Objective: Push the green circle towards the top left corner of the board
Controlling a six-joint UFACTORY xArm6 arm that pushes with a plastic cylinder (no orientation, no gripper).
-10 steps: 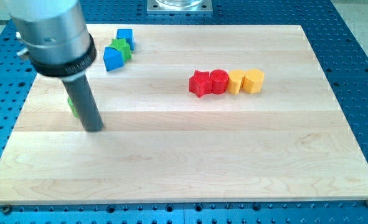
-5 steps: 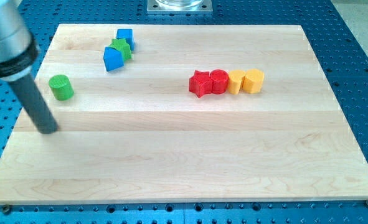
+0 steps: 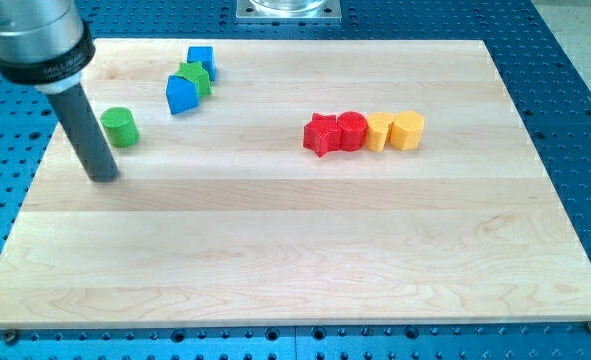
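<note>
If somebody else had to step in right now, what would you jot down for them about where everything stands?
My tip rests on the board just below and slightly left of the green circle, not clearly touching it.
The green circle sits near the board's left edge, below the top left corner.
A blue and green cluster lies to its upper right; red and yellow blocks form a row mid-board.
Done: tip lined up beneath the circle.
Left: push it up to the corner.

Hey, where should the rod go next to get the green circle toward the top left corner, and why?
Probably slide my tip rightward and slightly down, around the green circle, to its lower-right side. Right now the tip sits below and slightly left of the circle, so pushing from here would likely send it up or right, not toward the board's top left corner.
</note>
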